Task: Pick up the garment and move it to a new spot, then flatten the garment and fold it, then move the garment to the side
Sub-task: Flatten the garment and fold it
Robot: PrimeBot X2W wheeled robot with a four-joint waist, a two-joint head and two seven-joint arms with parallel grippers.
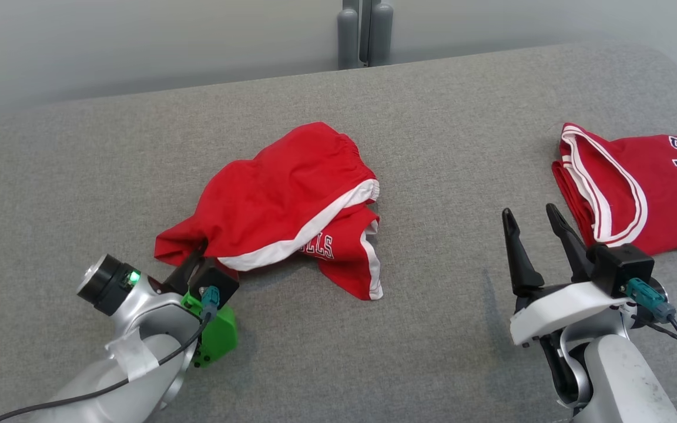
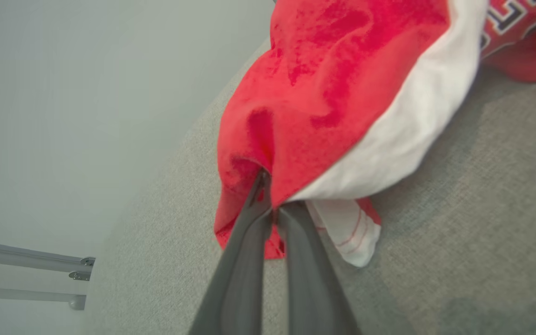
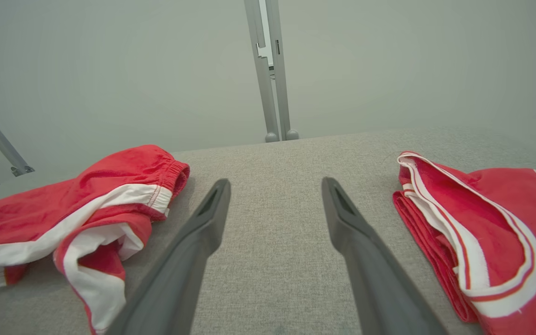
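The garment (image 1: 282, 202) is a pair of red shorts with white trim, crumpled in the middle of the grey surface. My left gripper (image 1: 197, 258) is shut on its near-left edge; in the left wrist view the two dark fingers (image 2: 249, 242) pinch a fold of the garment (image 2: 333, 93), and the cloth rises from the surface there. The garment (image 3: 77, 204) lies at the left of the right wrist view. My right gripper (image 1: 535, 232) stands open at the lower right with nothing between its fingers, apart from the garment; the same right gripper (image 3: 275, 200) points along the bare surface.
A folded red jersey (image 1: 632, 188) with white trim and lettering lies at the right edge, just beyond my right gripper, and appears as the jersey (image 3: 486, 232) at the right of the right wrist view. Grey metal posts (image 1: 365, 32) stand behind the padded grey surface (image 1: 444, 117).
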